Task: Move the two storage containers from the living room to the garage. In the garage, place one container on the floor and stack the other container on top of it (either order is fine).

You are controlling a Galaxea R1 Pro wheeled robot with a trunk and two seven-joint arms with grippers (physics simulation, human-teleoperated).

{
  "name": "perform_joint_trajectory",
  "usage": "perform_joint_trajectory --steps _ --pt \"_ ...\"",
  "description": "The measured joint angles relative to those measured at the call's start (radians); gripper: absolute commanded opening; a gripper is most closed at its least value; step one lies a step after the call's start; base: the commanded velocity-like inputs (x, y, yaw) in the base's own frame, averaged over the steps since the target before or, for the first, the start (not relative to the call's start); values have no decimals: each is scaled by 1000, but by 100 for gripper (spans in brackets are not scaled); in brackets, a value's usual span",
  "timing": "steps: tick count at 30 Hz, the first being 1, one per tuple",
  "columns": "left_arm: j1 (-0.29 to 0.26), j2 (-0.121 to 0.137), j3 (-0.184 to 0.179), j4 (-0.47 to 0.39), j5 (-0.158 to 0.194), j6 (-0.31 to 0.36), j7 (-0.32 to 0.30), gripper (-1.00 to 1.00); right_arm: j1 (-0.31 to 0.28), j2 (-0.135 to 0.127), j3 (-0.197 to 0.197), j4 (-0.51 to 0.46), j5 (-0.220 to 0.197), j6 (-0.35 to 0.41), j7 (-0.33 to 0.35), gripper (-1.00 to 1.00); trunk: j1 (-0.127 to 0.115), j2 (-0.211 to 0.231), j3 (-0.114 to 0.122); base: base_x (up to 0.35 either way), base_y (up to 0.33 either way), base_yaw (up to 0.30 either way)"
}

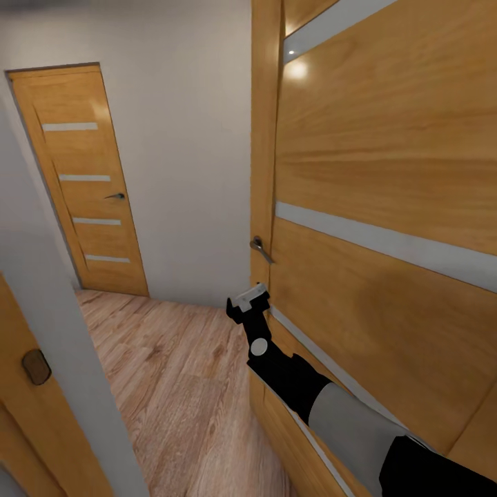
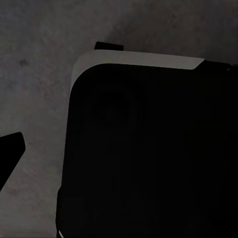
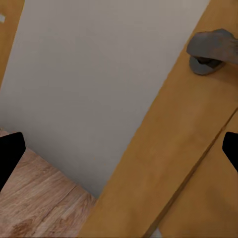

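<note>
The two storage containers are out of view, and so are the living room and the garage. I am in a narrow hallway. My right gripper [image 1: 247, 304] reaches forward on its black arm, just below the grey lever handle [image 1: 261, 247] of a big wooden door [image 1: 386, 193]. In the right wrist view the right gripper [image 3: 119, 153] is open and empty, its fingertips [image 3: 11, 153] at the frame's edges, with the handle [image 3: 213, 49] ahead of it and apart. My left gripper [image 2: 119, 148] hangs open in the dark over the robot's black body [image 2: 148, 158].
A second wooden door [image 1: 83, 186] with a small handle stands shut at the far left. White wall [image 1: 186, 138] lies between the two doors. A white door frame [image 1: 62, 359] crowds my near left. Light wood planks [image 1: 172, 386] run ahead.
</note>
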Motion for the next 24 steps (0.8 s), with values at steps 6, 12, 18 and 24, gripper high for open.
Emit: perform_joint_trajectory --steps 6,12,18,24 --pt "0 0 0 0 0 0 0 100 0 0 -2 6 0 -25 10 100 0 0 0 0 0 5" --pt "0 0 0 -1 0 -1 0 100 0 0 -11 68 3 -32 -6 100 0 0 0 0 0 0" --pt "0 0 0 -3 -1 -1 0 100 0 0 -46 98 1 -30 -18 100 0 0 0 0 0 0" --pt "0 0 0 -5 -2 -1 0 100 0 0 -107 161 7 -24 -18 100 0 0 0 0 0 0"
